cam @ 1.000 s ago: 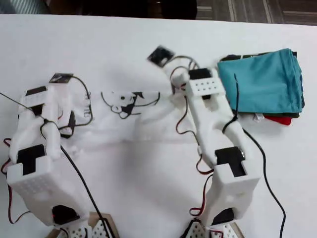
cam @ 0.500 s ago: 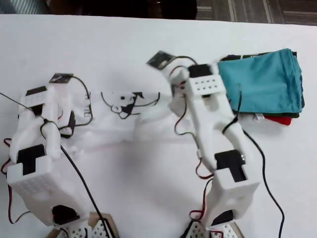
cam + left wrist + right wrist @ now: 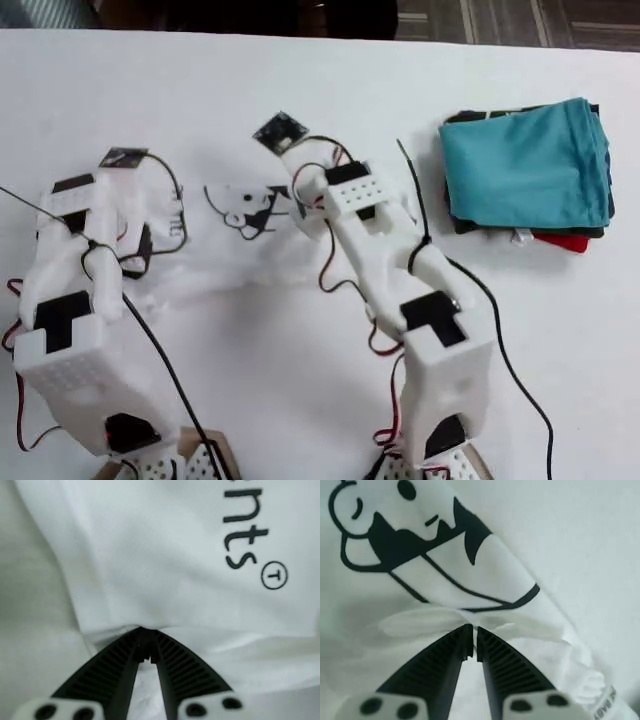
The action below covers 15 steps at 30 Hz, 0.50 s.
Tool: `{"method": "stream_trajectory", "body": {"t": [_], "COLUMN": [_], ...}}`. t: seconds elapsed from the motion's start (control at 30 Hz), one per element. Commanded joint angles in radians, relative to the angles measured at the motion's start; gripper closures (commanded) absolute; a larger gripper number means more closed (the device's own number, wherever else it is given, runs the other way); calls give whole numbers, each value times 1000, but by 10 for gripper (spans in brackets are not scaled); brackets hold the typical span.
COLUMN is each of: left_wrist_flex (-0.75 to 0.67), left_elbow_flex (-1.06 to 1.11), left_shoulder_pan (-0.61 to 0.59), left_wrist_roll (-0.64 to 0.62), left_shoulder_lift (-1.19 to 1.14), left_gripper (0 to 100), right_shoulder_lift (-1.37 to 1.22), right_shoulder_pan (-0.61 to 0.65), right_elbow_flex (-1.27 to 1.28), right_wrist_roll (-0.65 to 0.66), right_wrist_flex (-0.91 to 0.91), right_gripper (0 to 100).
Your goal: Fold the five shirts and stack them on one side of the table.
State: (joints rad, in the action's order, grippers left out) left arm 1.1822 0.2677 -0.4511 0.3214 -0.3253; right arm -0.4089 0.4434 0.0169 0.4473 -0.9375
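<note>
A white shirt (image 3: 235, 235) with a black cartoon print (image 3: 250, 205) lies rumpled on the white table (image 3: 200, 90), between the two arms. My left gripper (image 3: 145, 655) is shut on a fold of the white shirt (image 3: 165, 555) at its left side (image 3: 145, 245). My right gripper (image 3: 471, 645) is shut on a bunched edge of the white shirt (image 3: 450, 592), right beside the print (image 3: 300, 205). A stack of folded shirts sits at the right, with a teal one (image 3: 525, 165) on top, a dark one under it and a red one (image 3: 567, 242) at the bottom.
Both arm bases stand at the near edge, with loose cables trailing beside them (image 3: 530, 370). The table's far edge (image 3: 320, 35) borders a dark floor. Bare table surface lies beyond the shirt and between the right arm and the stack.
My right arm has swung left, away from the folded stack, drawing the white shirt's right edge over toward the cartoon print. The left arm has kept still.
</note>
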Motion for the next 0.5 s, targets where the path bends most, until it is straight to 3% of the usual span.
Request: {"method": "stream_trajectory", "body": {"t": [0.0, 0.27, 0.47], "left_wrist_flex": [-41, -41, -41], "left_elbow_flex": [-8, -8, -8], "left_shoulder_pan": [-28, -28, -28], "left_wrist_roll": [0, 0, 0], "left_shoulder_lift": [-5, -5, -5], "left_gripper": [974, 974, 974], "right_shoulder_lift": [-8, 163, 194], "right_shoulder_pan": [4, -21, 62], "right_elbow_flex": [-117, -273, -135], "right_wrist_roll": [-15, -15, -9], "right_wrist_flex": [-15, -334, -371], "right_gripper": [978, 978, 978]}}
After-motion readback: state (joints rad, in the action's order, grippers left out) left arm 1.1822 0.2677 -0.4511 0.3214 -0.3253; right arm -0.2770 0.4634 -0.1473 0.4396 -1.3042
